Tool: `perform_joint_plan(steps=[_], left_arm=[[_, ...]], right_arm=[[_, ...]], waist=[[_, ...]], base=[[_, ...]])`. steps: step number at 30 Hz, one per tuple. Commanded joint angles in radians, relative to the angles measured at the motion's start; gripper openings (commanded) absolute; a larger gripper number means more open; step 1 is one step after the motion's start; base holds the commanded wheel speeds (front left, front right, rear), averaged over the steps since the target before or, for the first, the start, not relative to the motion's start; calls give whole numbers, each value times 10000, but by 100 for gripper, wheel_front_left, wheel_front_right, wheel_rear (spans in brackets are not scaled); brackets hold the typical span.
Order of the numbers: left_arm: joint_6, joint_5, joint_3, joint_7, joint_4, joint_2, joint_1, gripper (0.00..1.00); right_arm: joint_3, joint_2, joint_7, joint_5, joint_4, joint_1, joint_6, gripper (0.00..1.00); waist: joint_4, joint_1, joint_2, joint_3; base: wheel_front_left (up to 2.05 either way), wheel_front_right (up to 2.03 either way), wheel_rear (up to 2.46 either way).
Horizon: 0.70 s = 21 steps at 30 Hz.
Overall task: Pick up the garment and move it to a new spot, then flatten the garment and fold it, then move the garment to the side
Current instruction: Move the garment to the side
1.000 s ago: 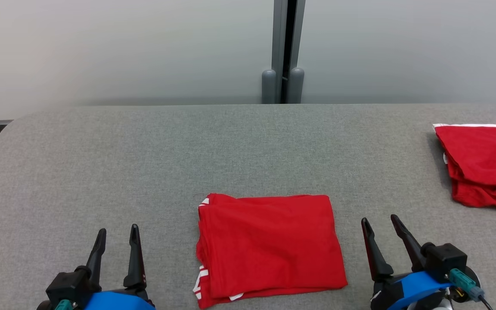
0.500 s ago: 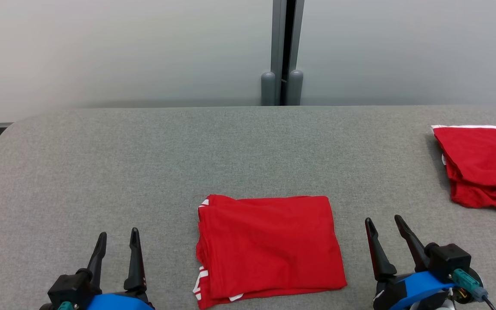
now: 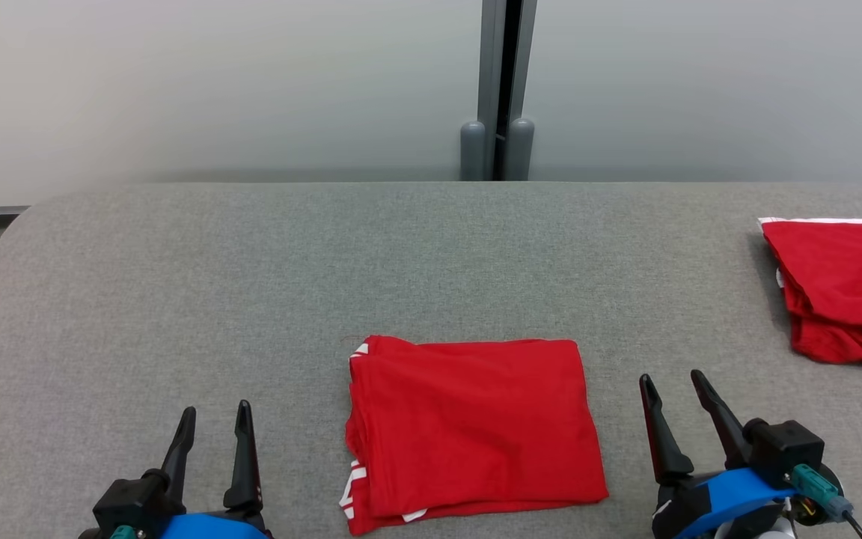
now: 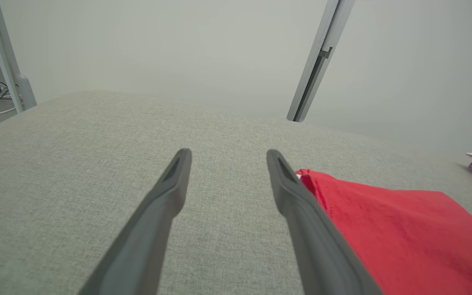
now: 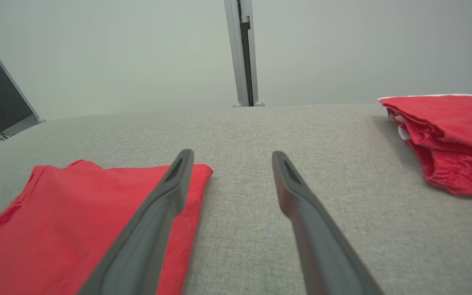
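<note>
Red folded garment point(image 3: 472, 430) lies between the spread, empty left claw point(image 3: 216, 419) and right claw point(image 3: 674, 388)

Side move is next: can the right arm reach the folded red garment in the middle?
Likely yes: the right fingers stand open just beside the folded garment's right edge, only grey tabletop between them.

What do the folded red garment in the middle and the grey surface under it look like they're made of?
The folded red garment: likely thin jersey-type knit, matte; soft wrinkles, stitched hem, limp layered edges. The grey surface: looks like coarse woven cloth, matte; flecked weave texture shows in both wrist views. The fibre can't be told.
</note>
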Motion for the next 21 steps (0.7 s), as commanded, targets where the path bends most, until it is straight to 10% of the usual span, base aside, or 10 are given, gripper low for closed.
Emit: perform_joint_plan(steps=[1, 21], left_arm=[[-51, 58, 38, -45, 27, -33, -112, 100], [-191, 162, 166, -43, 380, -160, -130, 100]], right_arm=[[24, -15, -22, 95, 59, -154, 1, 100], [-207, -33, 6331, -751, 475, -1120, 1, 100]], waist=[[49, 0, -1, 36], [1340, 0, -1, 446]], base=[[0, 0, 0], [0, 0, 0]])
